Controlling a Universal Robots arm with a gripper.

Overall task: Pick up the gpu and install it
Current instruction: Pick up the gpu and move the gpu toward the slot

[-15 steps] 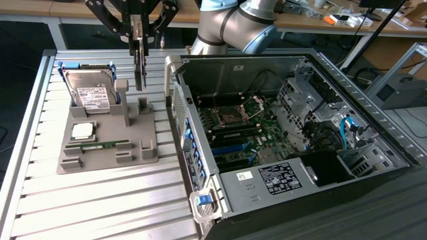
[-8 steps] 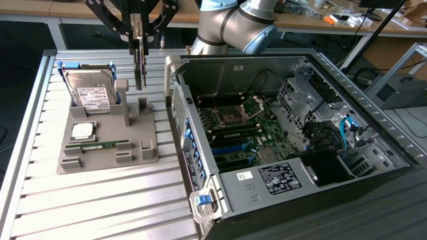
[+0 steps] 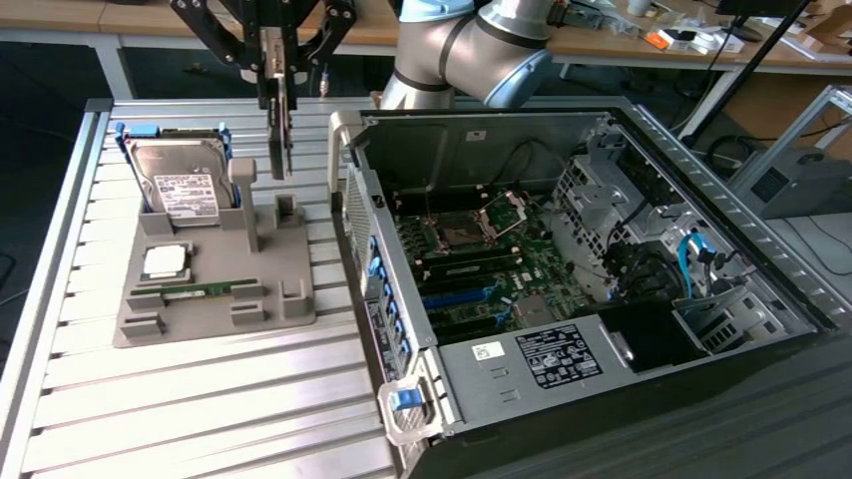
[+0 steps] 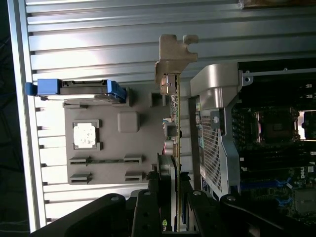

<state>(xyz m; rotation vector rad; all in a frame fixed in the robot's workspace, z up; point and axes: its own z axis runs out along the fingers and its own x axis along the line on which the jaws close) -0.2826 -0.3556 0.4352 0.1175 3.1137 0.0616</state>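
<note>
Item: gpu (image 3: 278,145), edge-on, pinched at top by tool (image 3: 279,92). Loc: hanging over grey holder (image 3: 207,319), beside PC case (image 3: 466,150). Risks: narrow grip, so card may swing or slip; bracket may clip case wall.

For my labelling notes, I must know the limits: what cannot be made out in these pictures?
- Exterior view: gpu hangs edge-on; its face is unreadable.
- Wrist view: the jaws' dark links hide the gpu's gripped end.
- Exterior view: hard drive label text is too small.
- Wrist view: the picture's edge cuts off the computer case.
</note>
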